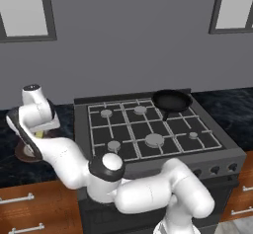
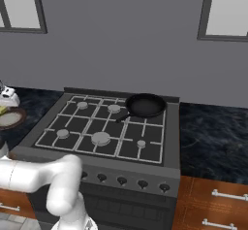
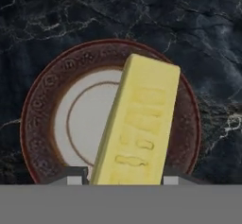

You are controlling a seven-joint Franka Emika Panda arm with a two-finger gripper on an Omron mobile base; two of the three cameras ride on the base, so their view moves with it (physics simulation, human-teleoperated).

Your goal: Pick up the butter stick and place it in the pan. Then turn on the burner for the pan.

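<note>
The butter stick (image 3: 139,124), a pale-yellow block, stands lengthwise between my two fingertips (image 3: 75,177) in the hand view. My gripper (image 3: 124,178) is shut on its near end. Right beneath it lies a round brown-rimmed white plate (image 3: 40,109) on the black marble counter. In the left base view a sliver of the butter stick (image 1: 39,134) shows under my hand, over the plate (image 1: 22,154), left of the stove. The black pan (image 1: 171,100) sits on the stove's back right burner, its handle pointing toward the front; it shows too in the right base view (image 2: 145,105).
The gas stove (image 1: 148,129) has grey grates and several burners. A row of dark knobs (image 2: 121,180) runs along its front panel. Dark marble counter (image 2: 208,132) lies on both sides, with wooden drawers (image 2: 218,205) below.
</note>
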